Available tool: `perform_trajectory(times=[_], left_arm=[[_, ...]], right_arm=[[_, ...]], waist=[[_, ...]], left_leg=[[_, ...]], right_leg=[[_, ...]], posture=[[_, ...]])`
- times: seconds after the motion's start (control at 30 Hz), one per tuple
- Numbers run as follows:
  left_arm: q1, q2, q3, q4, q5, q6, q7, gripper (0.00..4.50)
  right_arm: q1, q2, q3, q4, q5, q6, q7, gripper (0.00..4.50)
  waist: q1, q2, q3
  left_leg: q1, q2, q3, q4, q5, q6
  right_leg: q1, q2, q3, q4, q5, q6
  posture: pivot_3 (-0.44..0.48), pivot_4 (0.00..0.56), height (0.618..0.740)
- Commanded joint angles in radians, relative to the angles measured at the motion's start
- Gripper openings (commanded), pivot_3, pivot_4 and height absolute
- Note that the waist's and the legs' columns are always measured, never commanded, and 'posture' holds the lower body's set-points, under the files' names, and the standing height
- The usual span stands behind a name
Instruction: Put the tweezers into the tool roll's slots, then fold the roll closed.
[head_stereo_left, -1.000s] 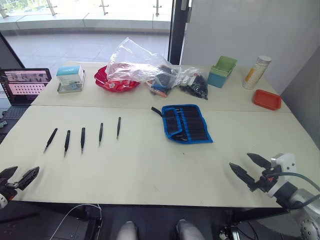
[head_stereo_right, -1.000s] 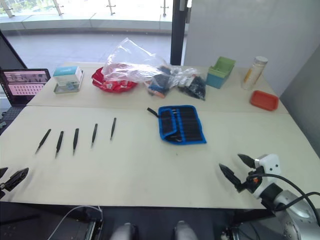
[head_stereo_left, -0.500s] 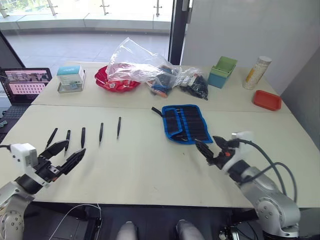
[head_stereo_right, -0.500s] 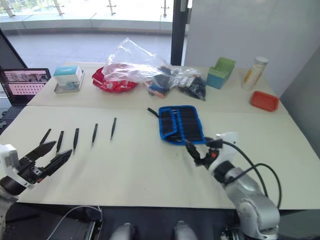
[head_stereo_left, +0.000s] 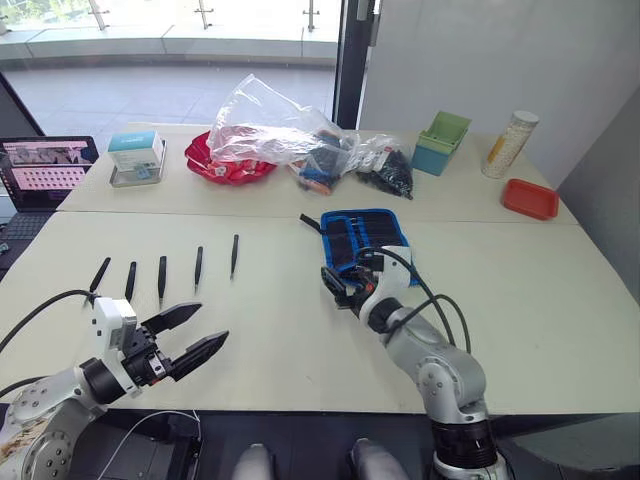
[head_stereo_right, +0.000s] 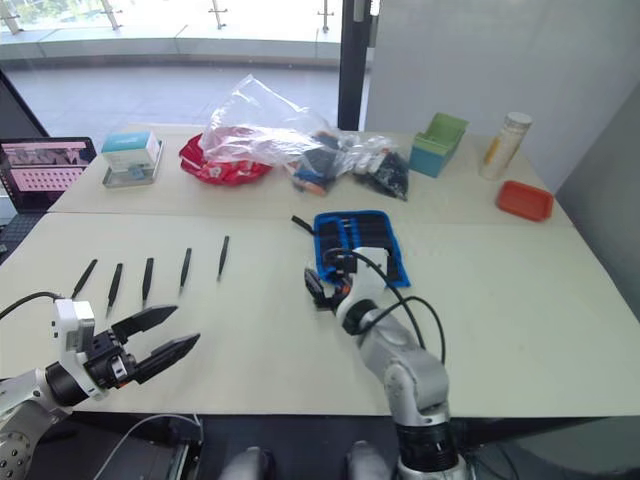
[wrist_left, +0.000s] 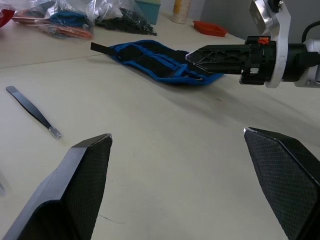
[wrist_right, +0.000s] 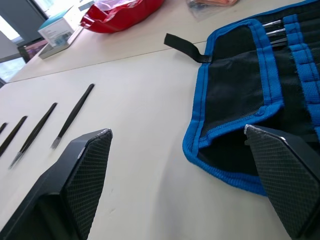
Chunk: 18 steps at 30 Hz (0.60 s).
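Pale and smooth, the surface (head_stereo_left: 290, 330) holds everything. The black tool roll (head_stereo_left: 368, 244) with blue edges lies open just past the right hand (head_stereo_left: 340, 285), whose tips sit at the roll's near corner. In the right wrist view its two fingers (wrist_right: 82, 165) stand wide apart and hold nothing. If this hand pushes in low, it could shove or bunch up the soft roll, and the slots (wrist_right: 295, 45) would be hard to fill. The left hand (head_stereo_left: 190, 332) is open and empty too. The five thin black tweezers (head_stereo_left: 162, 277) lie in a row ahead of it, well apart from the roll. They lie flat and slim, so I think fingers could slide over one or flick it away.
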Motion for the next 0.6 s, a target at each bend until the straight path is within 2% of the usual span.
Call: perform_trajectory(times=[0.03,0.17,0.6], left_arm=[[0.007,0.011,0.012,-0.009,0.002,-0.021,-0.017,4.44],[0.01,0.004,0.012,-0.02,0.001,-0.022,-0.008,4.44],[0.008,-0.006,0.017,-0.032,-0.016,-0.016,0.023,4.44]], right_arm=[[-0.052,0.032,-0.039,0.048,-0.011,-0.029,-0.027,4.5],[-0.098,0.071,-0.083,0.109,-0.011,-0.034,-0.054,4.5],[-0.127,0.105,-0.066,0.162,-0.014,-0.056,-0.061,4.5]], waist=[[-0.002,0.0,0.0],[-0.006,0.0,0.0],[-0.01,0.001,0.0]], left_leg=[[0.0,0.0,0.0,0.0,0.0,0.0],[-0.001,0.0,-0.001,0.0,0.0,0.0],[-0.001,0.0,-0.002,-0.001,0.0,0.0]], right_leg=[[0.0,0.0,0.0,0.0,0.0,0.0],[0.0,0.0,-0.001,0.0,0.0,0.0],[-0.001,0.0,-0.002,0.0,0.0,-0.001]], posture=[[0.0,0.15,0.723],[0.0,0.15,0.723],[0.0,0.15,0.723]])
